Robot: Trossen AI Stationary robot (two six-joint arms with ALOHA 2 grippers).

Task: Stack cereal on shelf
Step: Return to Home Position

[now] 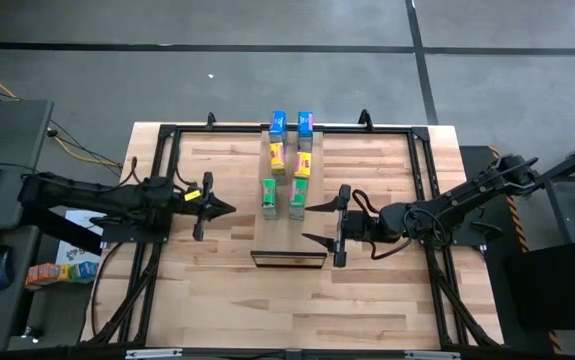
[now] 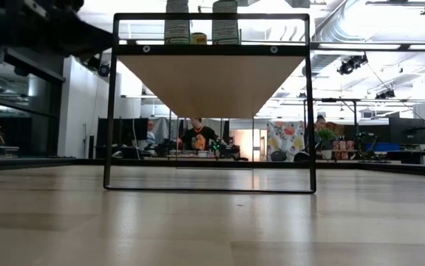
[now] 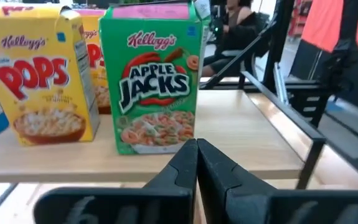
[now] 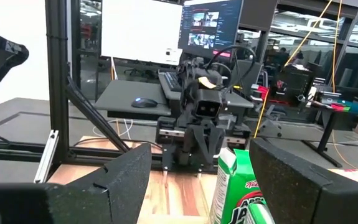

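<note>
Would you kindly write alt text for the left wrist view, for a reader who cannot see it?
A green cereal box stands upright on the pale shelf, beside a yellow cereal box. The left gripper, shut and empty, points toward the green box.

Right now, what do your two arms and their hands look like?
The left arm and right arm are both dark and jointed, with black cables looping near the wrists. The left hand has slim black wedge-shaped fingers and a small yellow tag beside it. The right hand has broad, matte black fingers with a grainy surface.
</note>
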